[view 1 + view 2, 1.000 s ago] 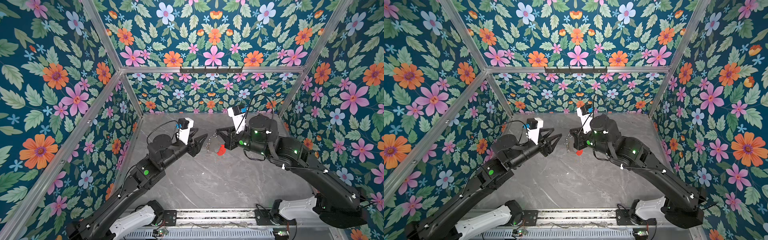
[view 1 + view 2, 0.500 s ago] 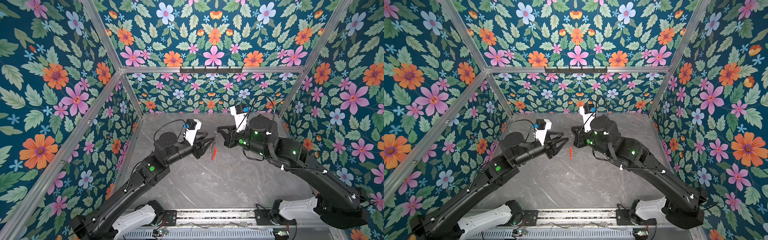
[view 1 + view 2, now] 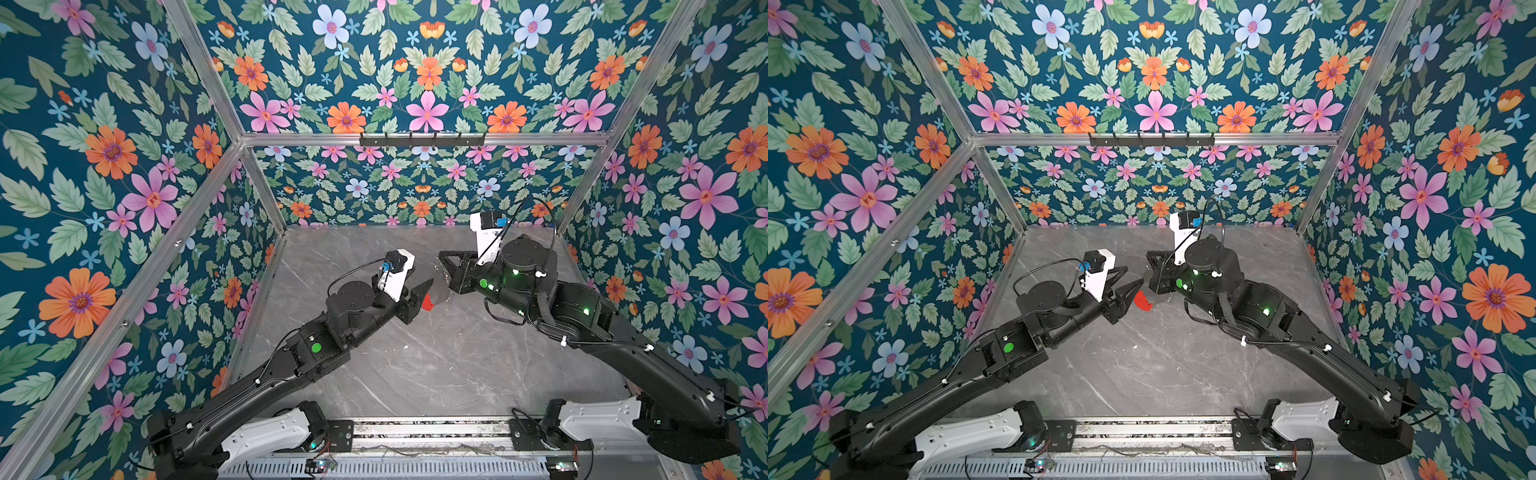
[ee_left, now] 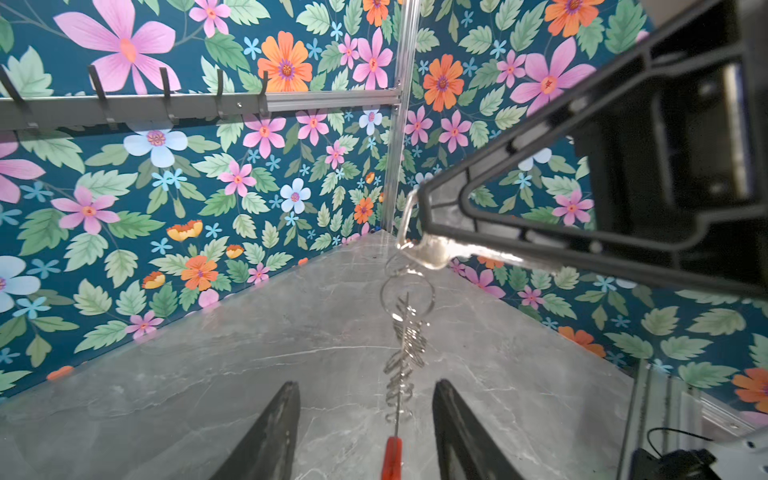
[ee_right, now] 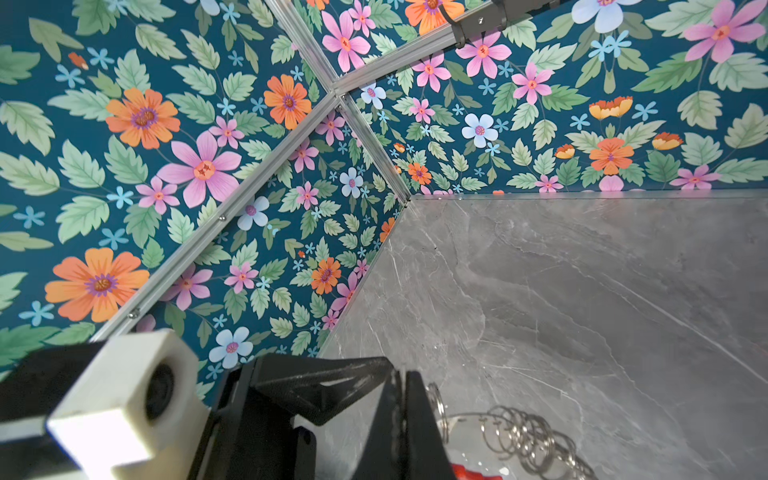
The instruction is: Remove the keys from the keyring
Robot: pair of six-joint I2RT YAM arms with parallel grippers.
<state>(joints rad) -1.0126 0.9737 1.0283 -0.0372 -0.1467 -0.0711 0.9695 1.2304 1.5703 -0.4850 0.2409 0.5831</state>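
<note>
The grey marble table (image 3: 415, 374) lay under both arms in both top views. The right gripper (image 3: 444, 261) was clenched on the top end of the keyring (image 3: 441, 293), which hung between the two grippers. The left gripper (image 4: 370, 432) stood released, its fingers (image 4: 278, 428) on either side of the plate's lower end without touching it. The top views showed the keyring's flat grey face and red strip (image 3: 1143, 301). The left wrist view showed it edge-on, a thin line with its silver loops (image 4: 407, 345) stacked along it. Only that view showed a blurred silver piece (image 4: 432, 251) at the right fingertips; whether it was a key could not be told.
</note>
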